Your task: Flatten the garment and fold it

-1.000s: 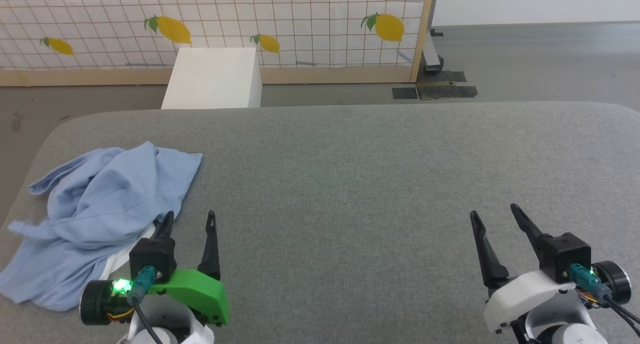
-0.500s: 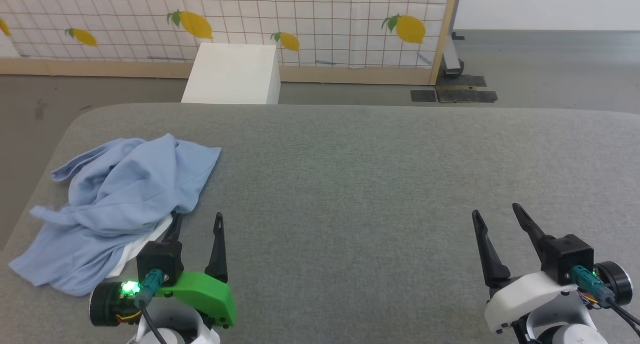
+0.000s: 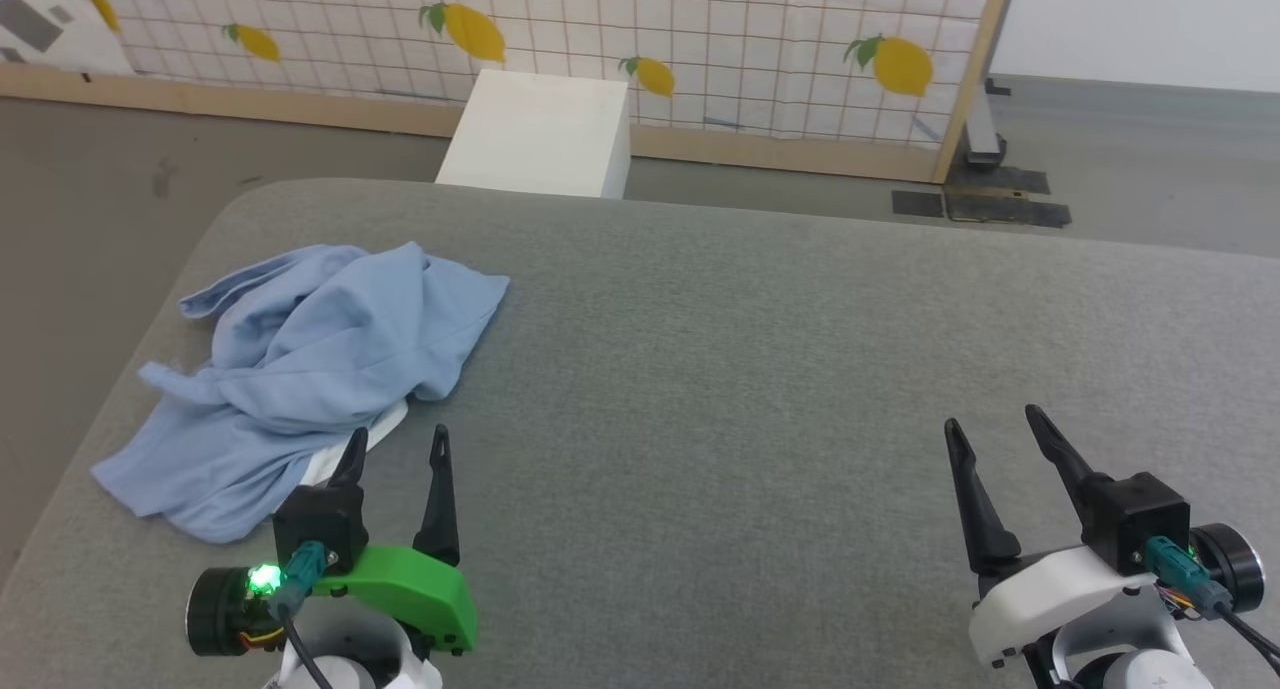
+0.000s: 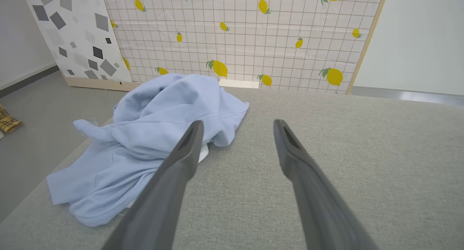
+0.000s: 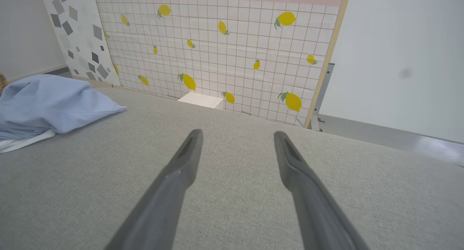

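The light blue garment [image 3: 300, 369] lies crumpled in a heap on the left part of the grey table [image 3: 760, 369], with a strip of white lining at its near edge. The chest logo and button are hidden in the folds. My left gripper [image 3: 397, 441] stands open just in front of the heap's near right edge, holding nothing. In the left wrist view the garment [image 4: 152, 134] spreads ahead and left of the open left gripper [image 4: 235, 125]. My right gripper [image 3: 988, 419] is open at the lower right, far from the cloth; the garment [image 5: 47, 105] lies at its wrist view's left edge.
A white box [image 3: 540, 134] stands on the floor behind the table, before a lemon-patterned grid screen [image 3: 700, 39] with a wooden frame. The table's left rim [image 3: 150, 319] curves away beside the garment. Bare grey tabletop spans the middle and right.
The head camera has turned left, so the whole picture shifted right. Both grippers keep their open pose; the garment lies as before on the table.
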`<state>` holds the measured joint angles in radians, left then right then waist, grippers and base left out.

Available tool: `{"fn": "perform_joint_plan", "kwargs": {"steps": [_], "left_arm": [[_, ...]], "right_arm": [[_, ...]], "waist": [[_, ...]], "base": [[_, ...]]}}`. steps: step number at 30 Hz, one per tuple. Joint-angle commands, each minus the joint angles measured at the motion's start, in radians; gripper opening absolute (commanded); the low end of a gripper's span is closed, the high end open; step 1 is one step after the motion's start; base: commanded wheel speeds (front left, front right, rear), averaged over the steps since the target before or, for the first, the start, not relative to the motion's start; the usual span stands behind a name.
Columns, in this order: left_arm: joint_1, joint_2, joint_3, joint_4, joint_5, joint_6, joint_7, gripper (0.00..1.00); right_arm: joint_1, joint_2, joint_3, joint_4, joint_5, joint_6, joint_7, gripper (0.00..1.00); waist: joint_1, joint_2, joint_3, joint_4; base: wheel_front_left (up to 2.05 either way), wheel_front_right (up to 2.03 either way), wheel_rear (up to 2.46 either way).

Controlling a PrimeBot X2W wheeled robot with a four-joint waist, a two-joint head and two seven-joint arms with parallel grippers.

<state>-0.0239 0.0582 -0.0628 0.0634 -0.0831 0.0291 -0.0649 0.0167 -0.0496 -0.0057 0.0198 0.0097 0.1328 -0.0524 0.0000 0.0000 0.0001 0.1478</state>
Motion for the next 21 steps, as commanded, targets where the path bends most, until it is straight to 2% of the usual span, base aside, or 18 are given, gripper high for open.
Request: {"fn": "perform_joint_plan", "kwargs": {"steps": [1,21], "left_arm": [[-0.02,0.007,-0.004,0.008,-0.007,0.008,-0.01,1.0],[-0.015,0.032,-0.016,0.021,-0.057,0.046,-0.051,1.0]], "right_arm": [[-0.011,0.0,0.001,0.003,0.006,-0.001,-0.01,1.0],[-0.015,0.0,0.011,0.016,0.012,-0.001,-0.036,1.0]], "waist": [[0.0,0.0,0.0,0.025],[0.0,0.0,-0.012,0.163]], "base": [[0.0,0.0,0.0],[0.0,0.0,0.0]]}}
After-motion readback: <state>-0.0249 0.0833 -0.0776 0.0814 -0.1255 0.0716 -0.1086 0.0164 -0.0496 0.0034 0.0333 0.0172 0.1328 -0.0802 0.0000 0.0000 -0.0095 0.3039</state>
